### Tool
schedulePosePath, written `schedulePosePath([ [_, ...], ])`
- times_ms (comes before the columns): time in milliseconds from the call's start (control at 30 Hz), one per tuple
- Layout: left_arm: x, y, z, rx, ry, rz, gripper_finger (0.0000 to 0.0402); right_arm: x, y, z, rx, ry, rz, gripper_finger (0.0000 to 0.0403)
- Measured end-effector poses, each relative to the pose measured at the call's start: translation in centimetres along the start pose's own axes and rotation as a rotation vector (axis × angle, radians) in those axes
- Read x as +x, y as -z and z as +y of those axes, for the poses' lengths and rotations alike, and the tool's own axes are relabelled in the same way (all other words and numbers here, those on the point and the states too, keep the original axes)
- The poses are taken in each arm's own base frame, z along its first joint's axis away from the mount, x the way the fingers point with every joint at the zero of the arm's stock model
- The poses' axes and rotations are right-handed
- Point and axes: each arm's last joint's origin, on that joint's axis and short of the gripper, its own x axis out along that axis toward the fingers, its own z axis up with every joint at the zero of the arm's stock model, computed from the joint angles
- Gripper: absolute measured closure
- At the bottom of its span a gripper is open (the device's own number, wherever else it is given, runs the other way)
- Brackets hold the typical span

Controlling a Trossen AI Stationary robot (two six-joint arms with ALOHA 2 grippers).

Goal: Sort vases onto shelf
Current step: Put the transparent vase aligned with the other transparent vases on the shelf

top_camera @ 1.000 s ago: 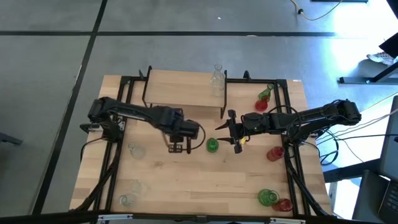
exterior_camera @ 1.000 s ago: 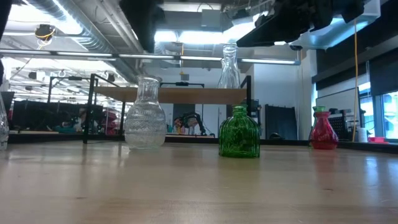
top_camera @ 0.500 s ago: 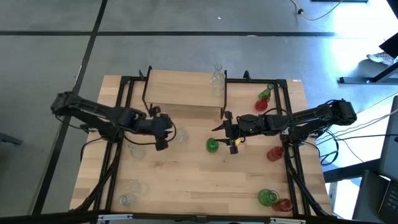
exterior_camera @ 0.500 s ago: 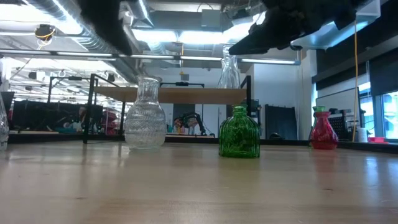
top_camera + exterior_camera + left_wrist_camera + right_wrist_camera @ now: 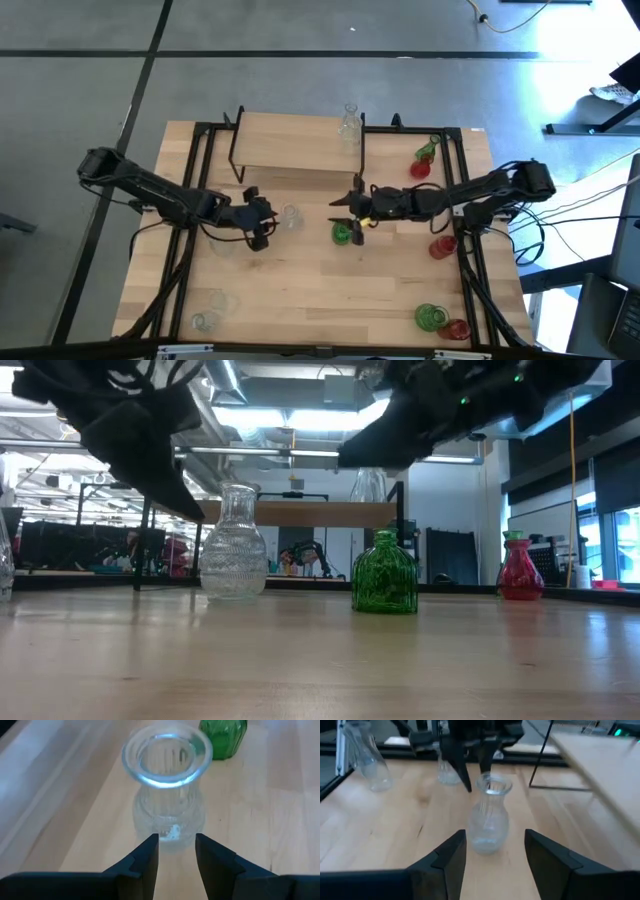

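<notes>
A ribbed clear vase (image 5: 291, 217) (image 5: 168, 785) stands upright on the table in front of the shelf (image 5: 295, 150), with a green vase (image 5: 342, 234) (image 5: 385, 573) to its right. My left gripper (image 5: 268, 218) (image 5: 176, 852) is open and sits just left of the clear vase, apart from it. My right gripper (image 5: 347, 205) (image 5: 495, 855) is open, hovers above the green vase and faces the clear vase (image 5: 490, 815). Another clear vase (image 5: 349, 125) stands on the shelf's right end.
More clear vases (image 5: 218, 240) (image 5: 210, 310) stand at the table's left. Red vases (image 5: 441, 246) (image 5: 418, 168) and green ones (image 5: 430, 318) (image 5: 428, 150) stand at its right. Black frame rails (image 5: 190, 260) run along both sides. Bare wood lies toward the near edge.
My left gripper has drawn back toward the table's left edge, away from over the clear vase, and has then come down beside it. My right gripper has moved left, from right of the green vase to above it. Both vases have stayed in place.
</notes>
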Motion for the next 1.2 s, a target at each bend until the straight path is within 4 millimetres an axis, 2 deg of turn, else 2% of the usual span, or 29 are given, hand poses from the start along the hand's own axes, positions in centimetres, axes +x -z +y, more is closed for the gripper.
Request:
schedulePosePath([
  [233,0.5,0.9,0.1,0.009,0.018,-0.041,0.028,3.4,0.2,0.3,-0.001,0.045,0.031,0.0145],
  [367,0.6,0.9,0.0,0.012,0.034,-0.087,0.028,5.4,0.1,0.6,-0.022,0.022,0.028,0.0127],
  [533,0.7,1.1,0.1,0.019,0.037,-0.097,0.028,7.6,0.7,0.9,-0.028,0.027,0.031,0.0131],
  [600,0.7,1.0,0.0,0.018,0.039,-0.101,0.028,8.5,0.7,1.0,-0.022,0.025,-0.018,0.0137],
  [733,0.7,0.9,0.0,0.012,0.043,-0.114,0.028,9.4,1.1,1.0,-0.008,0.048,-0.093,0.0146],
  [933,0.7,0.9,0.0,0.01,0.044,-0.118,0.028,10.4,2.0,1.1,0.005,0.09,-0.105,0.0153],
  [1200,0.7,0.8,-0.1,0.006,0.049,-0.127,0.028,13.2,2.0,1.3,0.028,0.131,-0.109,0.0153],
])
